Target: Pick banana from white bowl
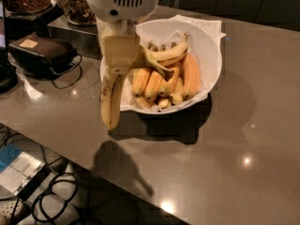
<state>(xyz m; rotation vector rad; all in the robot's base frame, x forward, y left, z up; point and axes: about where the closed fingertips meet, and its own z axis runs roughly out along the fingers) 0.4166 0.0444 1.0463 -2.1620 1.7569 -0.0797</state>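
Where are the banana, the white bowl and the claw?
banana (110, 104): camera view, middle of its hanging body.
white bowl (212, 55): camera view, bare right inner wall.
claw (121, 55): camera view, between its fingers, shut on the banana's upper end, above the bowl's left rim.

Smooth, matt white plastic is seen on the gripper (120, 62) at upper centre, clamped on the long yellow banana (110, 104) with dull, brown-speckled skin. The large round white bowl (210, 55) is glossy and lined with crumpled white paper (205, 26). The grey-brown countertop (243, 125) is polished.
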